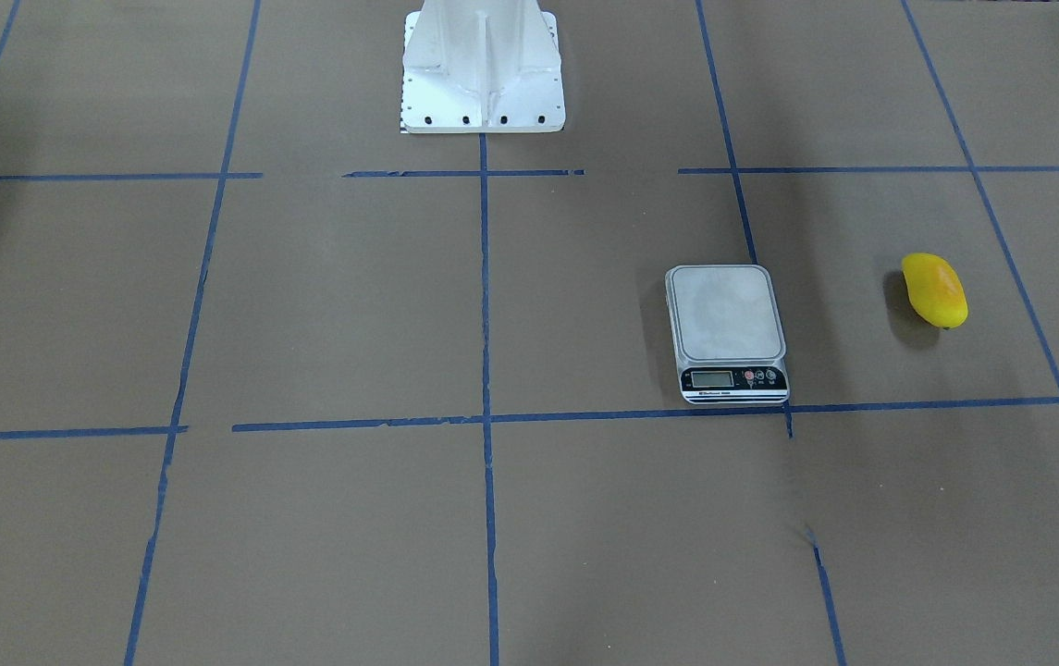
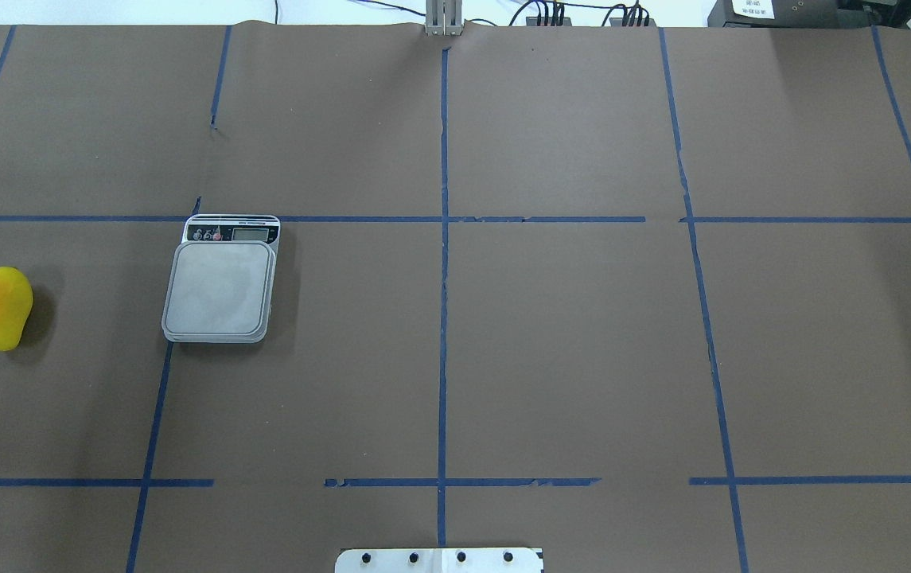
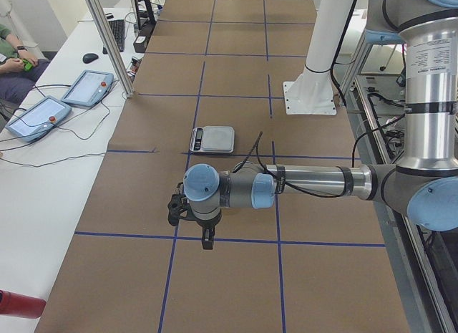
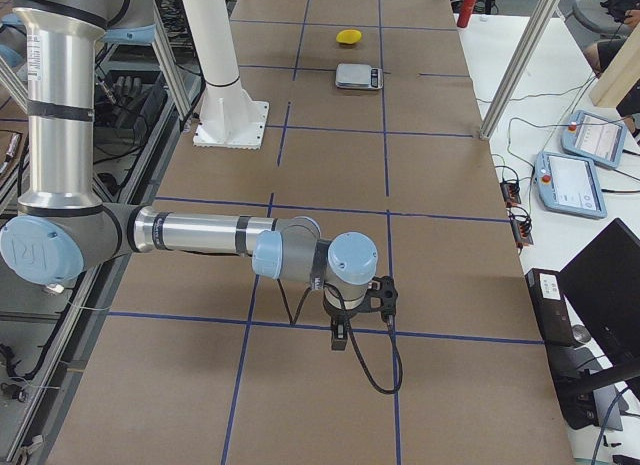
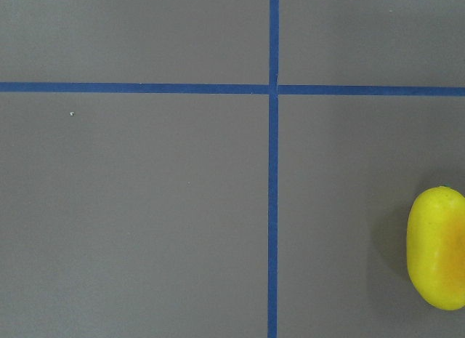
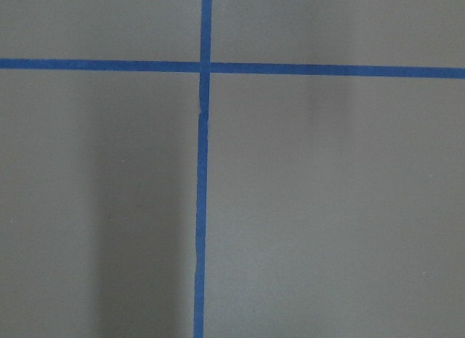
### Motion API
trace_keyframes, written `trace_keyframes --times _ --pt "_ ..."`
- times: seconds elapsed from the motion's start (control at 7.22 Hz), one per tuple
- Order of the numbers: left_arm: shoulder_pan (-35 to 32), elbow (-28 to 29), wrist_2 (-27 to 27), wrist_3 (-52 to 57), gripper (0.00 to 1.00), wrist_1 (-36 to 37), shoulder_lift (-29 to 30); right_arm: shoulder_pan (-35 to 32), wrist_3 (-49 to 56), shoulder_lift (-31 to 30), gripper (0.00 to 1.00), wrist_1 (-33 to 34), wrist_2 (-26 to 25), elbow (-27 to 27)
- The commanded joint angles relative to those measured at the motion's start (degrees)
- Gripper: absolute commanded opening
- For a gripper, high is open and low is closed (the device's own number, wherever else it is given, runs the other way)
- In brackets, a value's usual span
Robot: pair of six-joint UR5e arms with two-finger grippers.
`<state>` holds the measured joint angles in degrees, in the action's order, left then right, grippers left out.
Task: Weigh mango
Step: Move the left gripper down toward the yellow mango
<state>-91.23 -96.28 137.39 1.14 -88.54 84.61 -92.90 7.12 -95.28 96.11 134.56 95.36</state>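
Shows the mango (image 2: 1,309) lying on the brown table (image 2: 566,350), on the robot's left of the scale (image 2: 220,286) and well apart from it. Shows the left gripper (image 3: 207,238) and right gripper (image 4: 340,337) only in the side views, hanging above the table. Cannot tell how far either claw is open, but neither grips anything.

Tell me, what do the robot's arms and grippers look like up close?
The left arm and right arm match: shiny silver tubes, grey joints with pale-blue caps. A black cable loops at each wrist. The left gripper and right gripper are small and black.
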Motion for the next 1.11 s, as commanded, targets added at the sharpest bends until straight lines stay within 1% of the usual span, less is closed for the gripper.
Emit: trace_keyframes --times 0.0,0.14,0.28,0.42,0.55,0.69,0.97 --pt "0.0 0.0 -0.2 0.4 1.00 -0.1 0.1 0.0 0.0 0.0 1.00 0.0 0.0 0.0" --pt "0.0 0.0 -0.2 0.4 1.00 -0.3 0.6 0.0 0.0 0.0 1.00 0.0 0.0 0.0" --pt "0.1 0.1 -2.2 0.2 1.00 -0.4 2.3 0.0 0.0 0.0 1.00 0.0 0.0 0.0" --pt "0.0 -1.6 -3.2 -0.2 1.00 -0.8 3.4 0.0 0.0 0.0 1.00 0.0 0.0 0.0" --pt "1.7 -4.9 -5.1 -6.3 1.00 -1.5 3.1 0.0 0.0 0.0 1.00 0.0 0.0 0.0" --pt "6.6 -5.5 -5.7 -12.9 1.00 -7.2 2.9 0.0 0.0 0.0 1.00 0.0 0.0 0.0" --pt "15.9 -5.0 -5.9 -30.3 1.00 -21.7 0.6 0.0 0.0 0.0 1.00 0.0 0.0 0.0"
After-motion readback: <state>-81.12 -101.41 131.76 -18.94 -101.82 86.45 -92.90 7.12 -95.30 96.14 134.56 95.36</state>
